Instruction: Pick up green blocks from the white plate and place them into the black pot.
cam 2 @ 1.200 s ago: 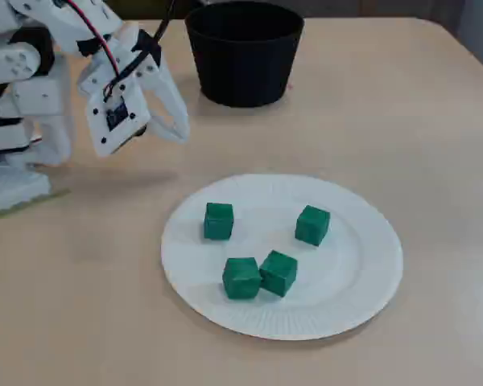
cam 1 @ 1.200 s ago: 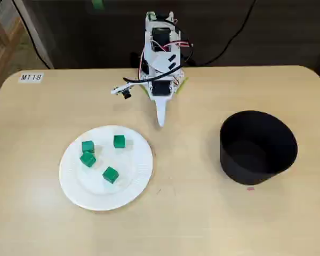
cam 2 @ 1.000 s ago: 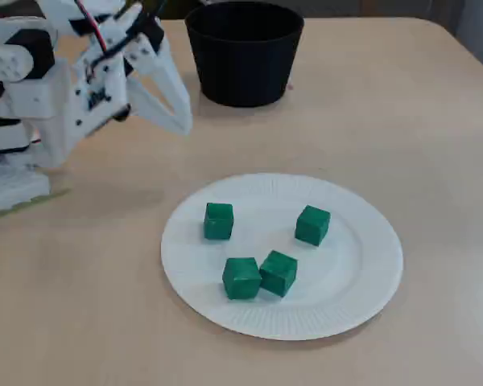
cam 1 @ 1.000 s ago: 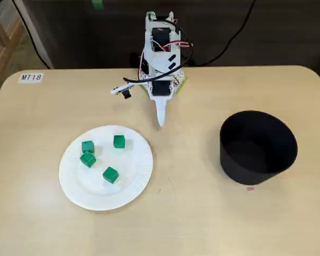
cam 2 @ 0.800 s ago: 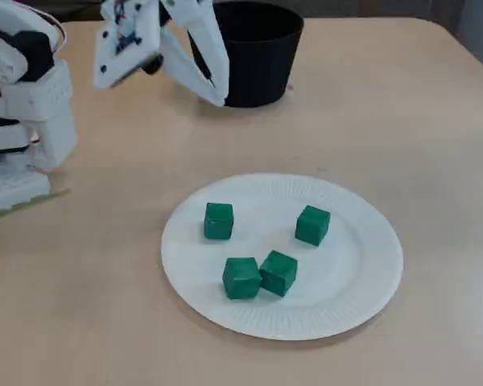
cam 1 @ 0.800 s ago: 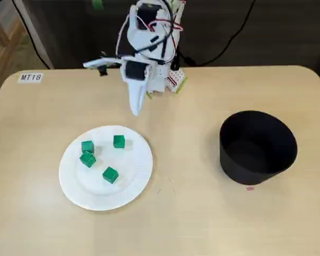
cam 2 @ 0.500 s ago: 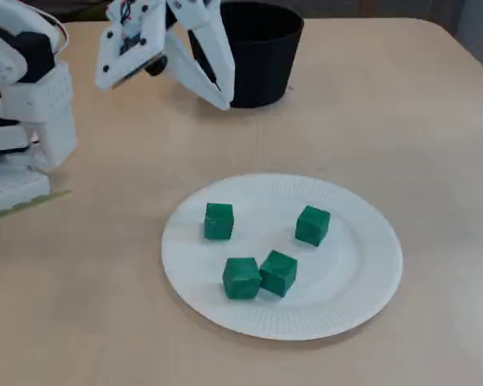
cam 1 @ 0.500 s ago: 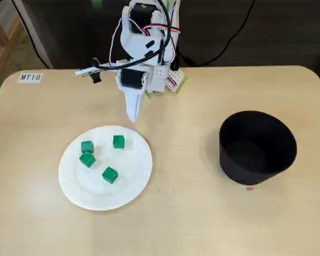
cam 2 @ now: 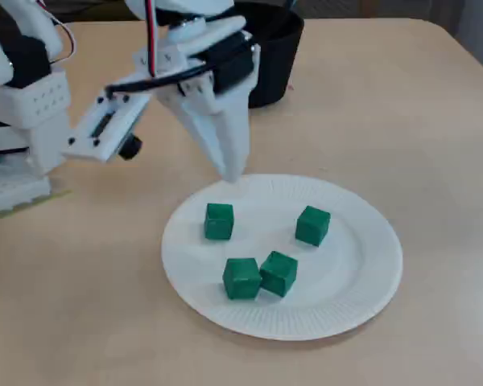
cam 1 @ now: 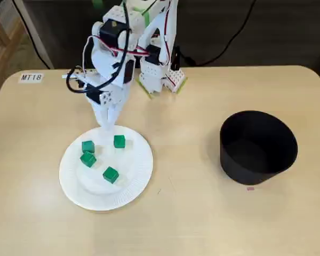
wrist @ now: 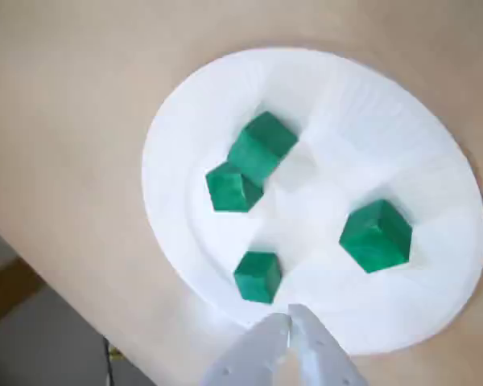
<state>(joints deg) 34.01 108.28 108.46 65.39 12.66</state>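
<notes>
Pale wood forms the table (cam 1: 197, 218), seen against a dark background with cables trailing behind the arm (cam 1: 149, 53). In a fixed view from above, a white plate (cam 1: 132, 166) lies on the left and a black pot (cam 1: 245, 169) stands well apart on the right, upright. A small label (cam 1: 31, 77) sits near the far left corner.

Four green blocks lie on the plate. The first block (cam 1: 119, 141) is the one nearest the gripper (cam 1: 106, 125). The second block (cam 1: 87, 146) and third block (cam 1: 87, 159) sit side by side on the plate's left part, touching. The fourth block (cam 1: 110, 174) lies alone toward the front.

The gripper points down at the plate's rim on the arm's side. Its two fingers are pressed together into a single tip with nothing between them. The tip hangs above the plate without touching it.

The wrist view shows the gripper (wrist: 290, 319) coming in from the bottom edge, its tips meeting over the plate (wrist: 419, 153). The fourth block lies just beyond them, the first block (wrist: 376, 235) to the right, and the touching pair further off.

From the side fixed view, the gripper (cam 2: 232, 170) comes down at the plate's (cam 2: 354, 277) far rim, close to the first block (cam 2: 219, 220), with the pot (cam 2: 272, 76) partly hidden behind the arm.
</notes>
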